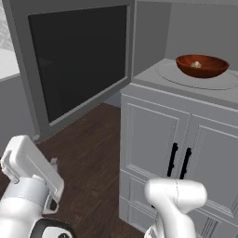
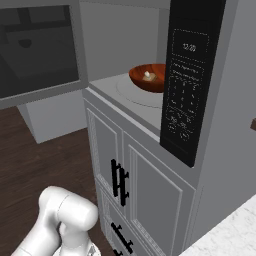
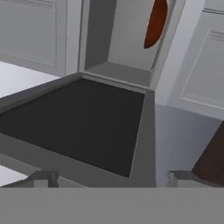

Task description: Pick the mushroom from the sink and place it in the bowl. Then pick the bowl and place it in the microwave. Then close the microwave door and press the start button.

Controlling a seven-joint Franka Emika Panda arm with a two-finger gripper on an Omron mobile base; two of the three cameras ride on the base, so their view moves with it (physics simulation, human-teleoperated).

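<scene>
Microwave door (image 3: pixel 78 127) swung wide, long axis crosswise ahead of gripper (image 3: pixel 109 179), jaws spread, empty. Bowl (image 1: pixel 201 65) with mushroom (image 1: pixel 197 64) upright on turntable (image 1: pixel 223 81) beyond.

Both base views toward microwave (image 1: pixel 153 69)

A: We note the bowl (image 1: pixel 202 66), glossy reddish-brown, upright on the pale turntable inside the microwave (image 2: pixel 200 75).

B: We see the mushroom (image 1: pixel 197 64) as a small pale speck at the middle of the bowl.

A: We record the microwave door (image 1: pixel 76 60) swung wide open to the left, its black glass window facing out.
</scene>
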